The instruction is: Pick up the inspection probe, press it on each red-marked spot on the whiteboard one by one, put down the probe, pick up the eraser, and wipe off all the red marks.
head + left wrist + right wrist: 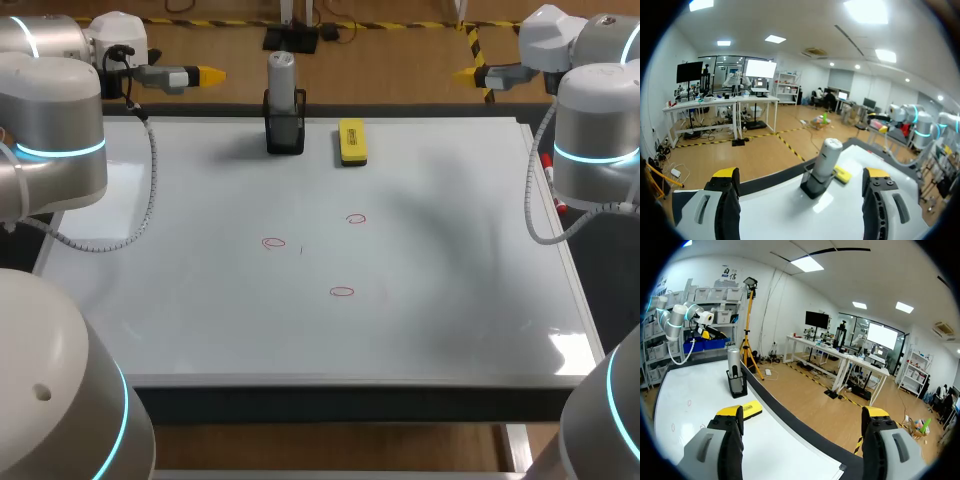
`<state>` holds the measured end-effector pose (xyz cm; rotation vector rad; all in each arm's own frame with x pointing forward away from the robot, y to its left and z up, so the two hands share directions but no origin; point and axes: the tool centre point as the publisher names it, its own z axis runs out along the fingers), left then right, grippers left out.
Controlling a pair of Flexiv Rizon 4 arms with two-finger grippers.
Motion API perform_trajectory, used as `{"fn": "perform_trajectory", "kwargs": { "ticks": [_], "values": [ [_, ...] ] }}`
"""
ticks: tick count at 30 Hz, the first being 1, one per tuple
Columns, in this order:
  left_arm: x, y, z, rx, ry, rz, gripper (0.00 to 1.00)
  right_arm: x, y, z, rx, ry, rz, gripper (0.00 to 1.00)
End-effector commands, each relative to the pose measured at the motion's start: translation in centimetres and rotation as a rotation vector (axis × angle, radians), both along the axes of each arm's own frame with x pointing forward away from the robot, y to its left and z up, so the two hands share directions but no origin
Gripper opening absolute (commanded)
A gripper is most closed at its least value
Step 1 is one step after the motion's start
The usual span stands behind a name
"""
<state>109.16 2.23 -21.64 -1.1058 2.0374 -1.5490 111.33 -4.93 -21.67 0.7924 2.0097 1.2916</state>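
**Whiteboard laid out, both hands spread at the far corners**

Covering nearly the whole bench (300, 400) is a glossy white whiteboard (200, 320) with a pale frame. At the middle of its far edge, a grey cylindrical inspection probe (282, 72) stands upright in a black box-shaped holder (285, 133). Just beside the holder, on the side toward the right edge, a yellow rectangular eraser (352, 141) lies flat on the board, not touching the holder.

Three small circles are drawn around the board's middle. The left red mark (274, 242) sits on its own. The right red mark (356, 218) is a little closer to the far edge. The front red mark (342, 292) lies nearest the front edge.

The left hand (208, 73) hangs by the far left corner, its yellow tips pointing toward the probe. The left wrist view shows its fingers spread wide and holding nothing, with the probe and eraser ahead of them and close together. The right hand (468, 73) hangs by the far right corner. Its fingers are also spread wide and hold nothing. In the right wrist view the probe in its holder and the eraser lie ahead, off toward one finger.
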Motion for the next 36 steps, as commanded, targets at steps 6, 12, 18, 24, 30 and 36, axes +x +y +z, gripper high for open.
{"fn": "perform_trajectory", "kwargs": {
  "ticks": [6, 12, 18, 24, 30, 36],
  "values": [
    [0.0, 0.0, -0.1, 0.000, -0.001, 0.001, 1.00, 0.1, 0.0, 0.0, -0.001, 0.002, 0.001, 1.00],
    [0.0, 0.0, -0.1, 0.000, -0.001, 0.001, 1.00, 0.1, 0.0, 0.0, -0.001, 0.002, 0.001, 1.00],
    [0.0, 0.0, -0.1, 0.000, -0.001, 0.001, 1.00, 0.1, 0.0, 0.0, -0.001, 0.002, 0.001, 1.00],
    [0.1, -0.2, 0.0, 0.007, -0.009, -0.012, 1.00, 0.1, 0.0, 0.0, -0.001, 0.002, 0.001, 1.00],
    [0.1, -0.5, 0.3, -0.004, -0.061, -0.126, 1.00, 0.1, 0.0, 0.0, -0.001, 0.002, 0.001, 1.00],
    [-0.2, -1.6, 0.5, 0.014, -0.121, -0.321, 1.00, 0.1, 0.0, 0.0, -0.001, 0.002, 0.001, 1.00]
  ]
}}
